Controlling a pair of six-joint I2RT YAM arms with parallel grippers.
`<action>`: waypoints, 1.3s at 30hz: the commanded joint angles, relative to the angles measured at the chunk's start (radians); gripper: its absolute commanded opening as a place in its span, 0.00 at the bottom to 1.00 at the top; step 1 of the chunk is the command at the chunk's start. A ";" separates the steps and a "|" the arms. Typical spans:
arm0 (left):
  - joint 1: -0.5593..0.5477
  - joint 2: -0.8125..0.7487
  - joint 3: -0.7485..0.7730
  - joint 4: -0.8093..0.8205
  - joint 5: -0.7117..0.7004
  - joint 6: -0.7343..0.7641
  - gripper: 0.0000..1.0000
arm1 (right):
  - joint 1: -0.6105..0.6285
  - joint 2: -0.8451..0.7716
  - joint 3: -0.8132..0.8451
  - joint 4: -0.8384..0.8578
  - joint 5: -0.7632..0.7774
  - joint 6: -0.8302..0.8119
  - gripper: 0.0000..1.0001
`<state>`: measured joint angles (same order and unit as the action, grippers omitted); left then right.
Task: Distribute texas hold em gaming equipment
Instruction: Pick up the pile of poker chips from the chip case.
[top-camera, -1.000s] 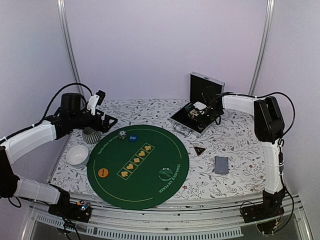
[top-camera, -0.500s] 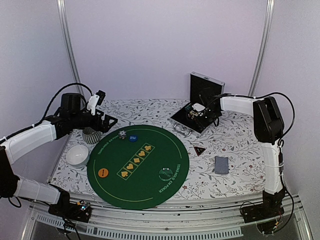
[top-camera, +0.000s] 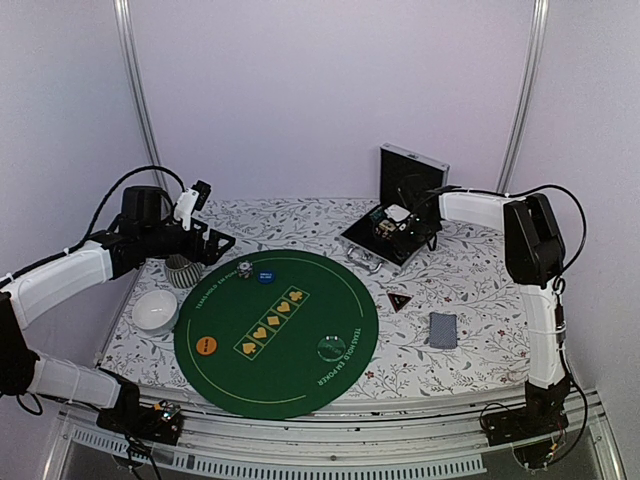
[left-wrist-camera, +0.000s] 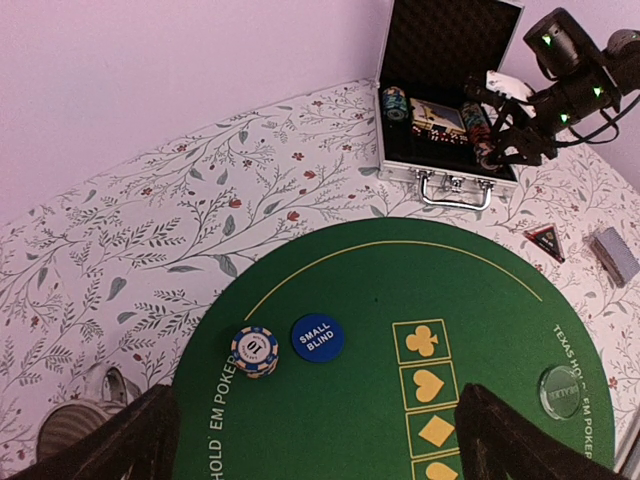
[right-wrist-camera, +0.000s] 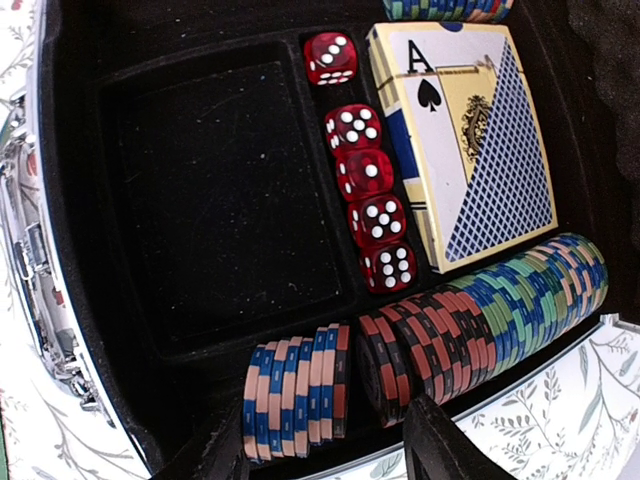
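Step in hand, as I read it: fetching chips from the open case (left-wrist-camera: 448, 186) at far right of the table (top-camera: 470, 280). R fingers (right-wrist-camera: 435, 452) are partly apart, holding nothing, and hang over one end of the chip row (right-wrist-camera: 480, 305), either side of the blue-pink chips (right-wrist-camera: 295, 395). Touching or not, can't tell, though tips are in view near frame edge. Next move prob: drop, close on a short stack, lift w/o dragging neighbours, carry to green mat (top-camera: 300, 300). L fingers (left-wrist-camera: 130, 440) are wide & empty, above mat's far-left edge nr chip stack (left-wrist-camera: 254, 352) & blue disc (left-wrist-camera: 317, 337). Cards (top-camera: 443, 329) & triangle (top-camera: 398, 301) lie right of mat. Top view is too small to show case contents.
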<state>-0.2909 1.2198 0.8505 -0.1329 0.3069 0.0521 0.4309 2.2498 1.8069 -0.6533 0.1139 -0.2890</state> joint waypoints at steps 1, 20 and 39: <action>-0.015 0.007 -0.014 0.008 0.012 0.005 0.98 | -0.004 0.065 0.017 -0.001 -0.086 0.013 0.55; -0.017 0.007 -0.016 0.005 0.014 0.008 0.98 | -0.003 -0.003 0.035 0.003 0.047 0.070 0.69; -0.021 0.014 -0.018 0.002 0.054 0.006 0.98 | 0.040 0.000 0.026 0.008 0.055 0.029 0.57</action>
<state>-0.2966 1.2255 0.8467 -0.1337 0.3317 0.0521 0.4656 2.2566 1.8206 -0.6514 0.1768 -0.2523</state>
